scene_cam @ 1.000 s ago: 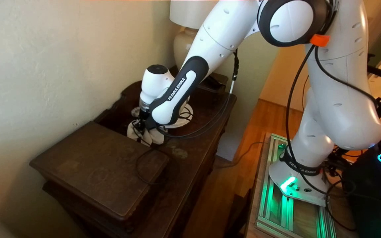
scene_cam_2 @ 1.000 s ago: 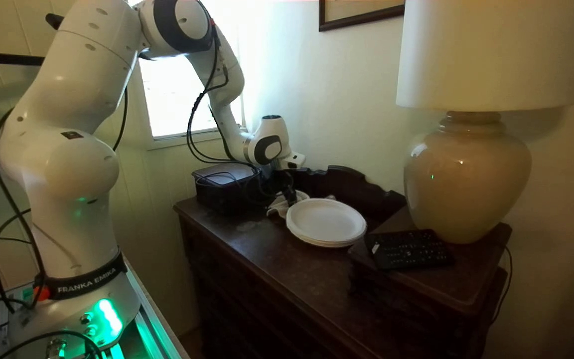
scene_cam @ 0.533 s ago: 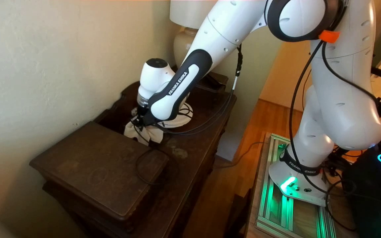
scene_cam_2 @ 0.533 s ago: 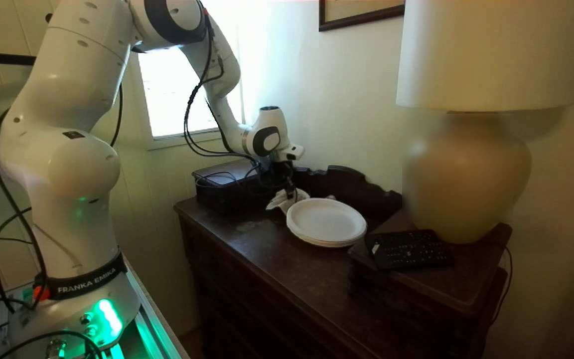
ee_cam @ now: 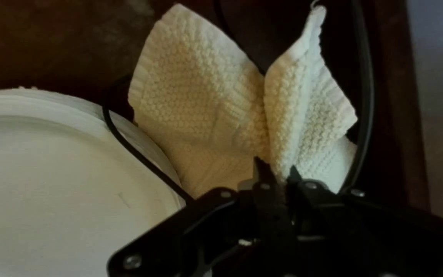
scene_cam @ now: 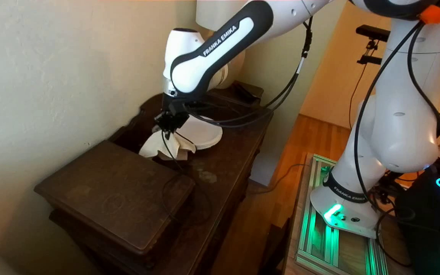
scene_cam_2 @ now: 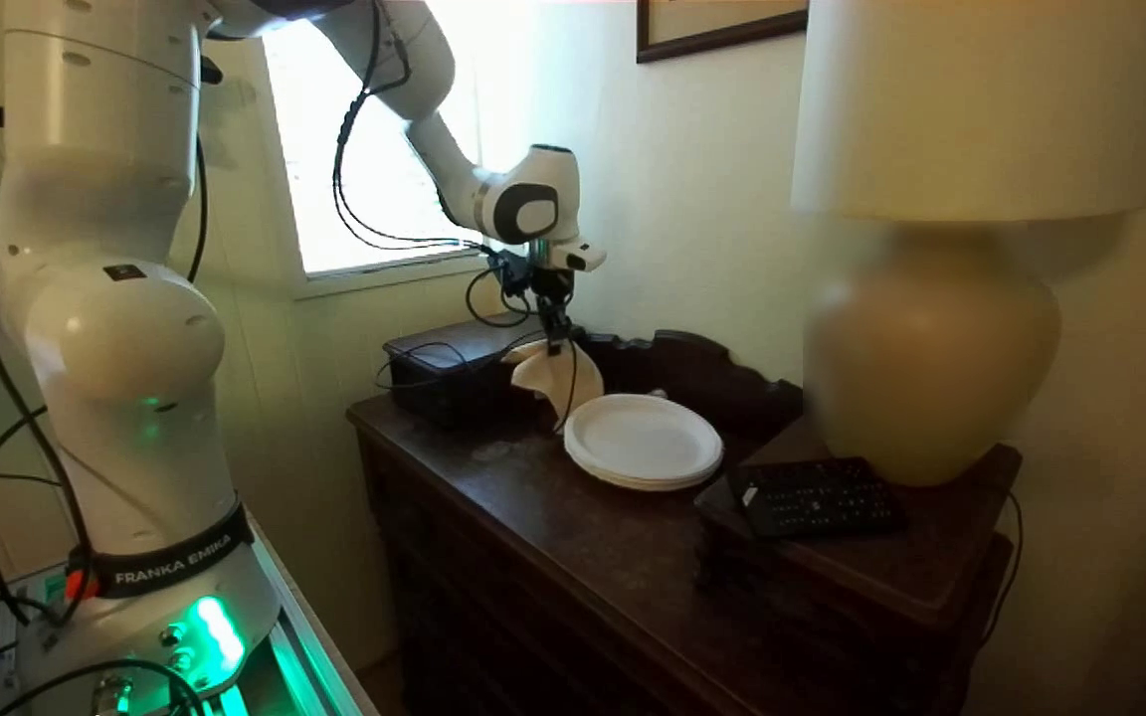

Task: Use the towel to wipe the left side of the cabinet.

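Note:
A cream knitted towel (ee_cam: 198, 88) hangs in folds from my gripper (ee_cam: 275, 165). The jaws are closed with a towel fold pinched between the fingertips. In both exterior views the gripper (scene_cam: 168, 133) (scene_cam_2: 555, 345) points down over the dark wooden cabinet (scene_cam: 224, 172) (scene_cam_2: 533, 487), with the towel (scene_cam: 157, 144) (scene_cam_2: 563, 378) spread below it. The towel is between the cabinet's raised box section (scene_cam: 117, 191) (scene_cam_2: 464, 343) and a stack of white plates (scene_cam_2: 643, 438). Whether its lower edge touches the cabinet top I cannot tell.
The plates (ee_cam: 64, 192) lie right beside the towel. A carved backboard (scene_cam_2: 712, 368) and the wall stand behind. A black keypad-like device (scene_cam_2: 817, 497) and a big lamp (scene_cam_2: 931, 368) sit on the far raised section. A black cable (ee_cam: 140, 157) loops around the towel.
The gripper has risen well above the cabinet top, drawing the towel up so that it hangs longer. The plate stack has shifted slightly toward the towel.

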Available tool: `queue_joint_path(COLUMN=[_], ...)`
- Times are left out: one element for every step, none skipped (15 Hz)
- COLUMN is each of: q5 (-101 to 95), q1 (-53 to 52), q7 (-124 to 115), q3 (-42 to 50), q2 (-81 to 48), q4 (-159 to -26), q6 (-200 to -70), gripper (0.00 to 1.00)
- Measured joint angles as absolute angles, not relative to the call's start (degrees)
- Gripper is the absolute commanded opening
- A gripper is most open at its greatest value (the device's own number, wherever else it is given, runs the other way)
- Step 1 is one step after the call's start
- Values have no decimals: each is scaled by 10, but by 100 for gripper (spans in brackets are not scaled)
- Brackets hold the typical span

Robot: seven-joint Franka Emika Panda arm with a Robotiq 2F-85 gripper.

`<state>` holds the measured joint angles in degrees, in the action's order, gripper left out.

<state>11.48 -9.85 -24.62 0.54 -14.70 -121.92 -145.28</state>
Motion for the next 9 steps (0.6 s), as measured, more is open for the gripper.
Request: queue_joint_path(q5=[137, 154, 163, 167, 169, 170, 170, 173, 183], q1=[-86, -75, -68, -62, -56, -50, -45, -40, -34], q7=[-228, -213, -206, -203, -202, -202, -202, -202, -194], q3=[-6, -14, -16, -16, -16, -16, -15, -14, -14], q2=[-134, -122, -112, -105, -100, -97, -96, -96, -96], q4=[-1219, -1219, -1219, -1218, -1218, -1218, -1217, -1217, -1216], q6=[-1419, -1385, -1356, -1332, -1313, -1295, -1285, -1276, -1263], gripper=[5, 5, 5, 5, 5, 5, 5, 5, 5])
